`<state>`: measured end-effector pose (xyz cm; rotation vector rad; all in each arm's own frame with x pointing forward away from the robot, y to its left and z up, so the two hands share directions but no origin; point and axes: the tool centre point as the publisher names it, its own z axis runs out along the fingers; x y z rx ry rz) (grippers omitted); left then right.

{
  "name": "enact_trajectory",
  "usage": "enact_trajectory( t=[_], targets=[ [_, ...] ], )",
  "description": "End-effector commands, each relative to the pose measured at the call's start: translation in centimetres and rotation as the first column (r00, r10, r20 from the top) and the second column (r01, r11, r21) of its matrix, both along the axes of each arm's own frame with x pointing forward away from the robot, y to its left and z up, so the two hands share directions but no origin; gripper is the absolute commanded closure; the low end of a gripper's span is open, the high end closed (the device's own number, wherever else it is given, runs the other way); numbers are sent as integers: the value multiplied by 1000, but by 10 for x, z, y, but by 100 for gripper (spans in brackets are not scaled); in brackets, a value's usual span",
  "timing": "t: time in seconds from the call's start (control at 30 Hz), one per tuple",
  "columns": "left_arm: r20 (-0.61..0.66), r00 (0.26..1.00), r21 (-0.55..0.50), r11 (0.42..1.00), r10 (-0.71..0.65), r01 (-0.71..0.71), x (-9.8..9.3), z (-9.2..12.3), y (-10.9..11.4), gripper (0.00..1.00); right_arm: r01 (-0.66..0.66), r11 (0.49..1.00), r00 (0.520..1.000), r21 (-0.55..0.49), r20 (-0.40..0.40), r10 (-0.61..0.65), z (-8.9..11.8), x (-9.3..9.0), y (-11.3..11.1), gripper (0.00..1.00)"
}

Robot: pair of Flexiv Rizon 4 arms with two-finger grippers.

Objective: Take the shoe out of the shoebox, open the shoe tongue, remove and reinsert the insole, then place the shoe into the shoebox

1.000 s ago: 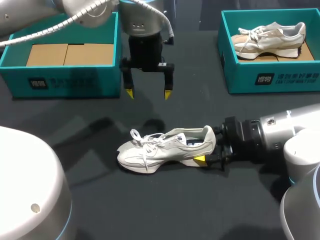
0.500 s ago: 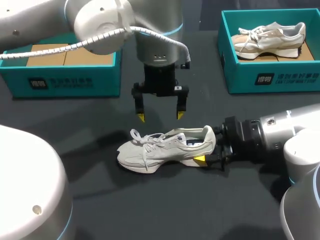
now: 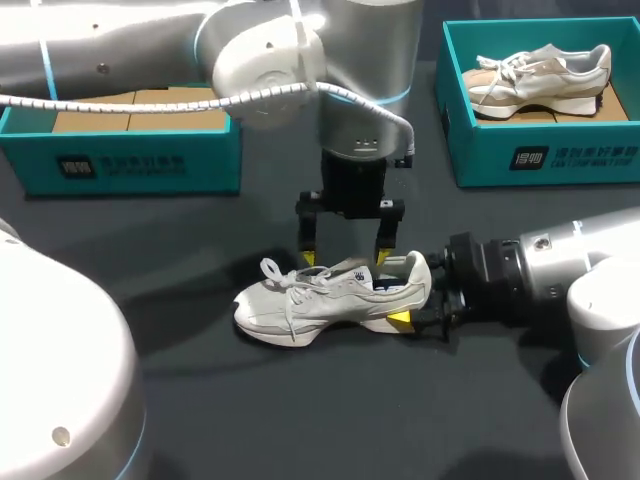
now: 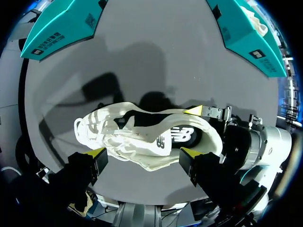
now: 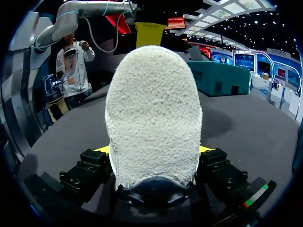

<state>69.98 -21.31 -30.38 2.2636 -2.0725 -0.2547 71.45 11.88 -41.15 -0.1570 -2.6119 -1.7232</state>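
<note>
Robotics demo bench: black table (image 3: 300, 420), teal shoeboxes (image 3: 150, 165), white robot arms (image 3: 120, 45).

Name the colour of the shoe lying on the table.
Off-white, with a dark lining inside. The shoe shows best in the left wrist view.

Two pale shoes: the middle shoe (image 3: 330, 300) out on the table (image 3: 300, 420), near its centre; the boxed shoe (image 3: 540, 72) in the far right box.
Two teal shoeboxes: the left shoebox (image 3: 130, 165) at far left, the right shoebox (image 3: 560, 160) at far right.
Two brown cardboard panels side by side in the left shoebox: left panel (image 3: 93, 108), right panel (image 3: 180, 105).
Two arms: left arm (image 3: 150, 40) in from the far left, right arm (image 3: 540, 270) in from the right.
Two grippers, one per arm: left gripper (image 3: 345, 260), right gripper (image 3: 415, 300).
Three yellow fingertips (image 3: 308, 259) visible from above: two on the left gripper, one on the right gripper.
One dark table.
</note>
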Motion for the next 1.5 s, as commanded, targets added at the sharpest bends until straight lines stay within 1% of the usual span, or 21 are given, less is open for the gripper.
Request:
enact_trajectory(
  t=[0.03,0.3,0.43,0.67,0.8,0.87,1.0,1.1,1.17,1.2,1.27,1.33,1.43,1.5],
  targets=[
    [-21,1000,72,997,-6,7,2,-9,-14,0,2,1000,1000,-2,1,-2,0,0,-1,100],
    [-36,999,142,990,-2,7,-1,-28,-17,0,2,1000,1000,-2,1,-2,0,0,-1,100],
    [-59,998,181,984,8,3,-2,-35,-16,0,2,1000,1000,-2,1,-2,0,0,-1,100],
    [-57,998,239,971,27,-13,-2,-44,-13,0,2,1000,1000,-2,1,-2,0,0,-1,100],
    [-60,998,264,964,22,-6,-2,-45,-10,0,2,1000,1000,-2,1,-2,0,0,-1,100],
    [-59,998,280,960,25,-8,-3,-44,-6,4,2,1000,1000,-2,1,-2,0,0,-1,100],
    [-53,998,309,951,31,-13,-4,-42,1,7,2,1000,1000,-2,1,-2,0,0,-1,100],
    [-50,998,320,947,34,-16,-4,-40,7,15,2,1000,1000,-2,1,-2,0,0,-1,100],
    [-54,998,321,947,33,-14,-4,-38,11,24,2,1000,1000,-2,1,-2,0,0,-1,100],
    [-56,998,320,947,33,-13,-4,-37,12,26,2,1000,1000,-2,1,-2,0,0,-1,100],
    [-59,998,316,949,32,-12,-4,-34,14,36,2,1000,1000,-2,1,-2,0,0,-1,100],
    [-58,998,305,952,32,-13,-5,-31,16,50,2,1000,1000,-2,1,-2,0,0,-1,100],
    [-60,998,290,957,28,-9,-6,-26,17,54,2,1000,1000,-2,1,-2,0,0,-1,100],
    [-55,998,279,960,24,-8,-7,-22,18,58,2,1000,1000,-2,1,-2,0,0,-1,100]
  ],
)
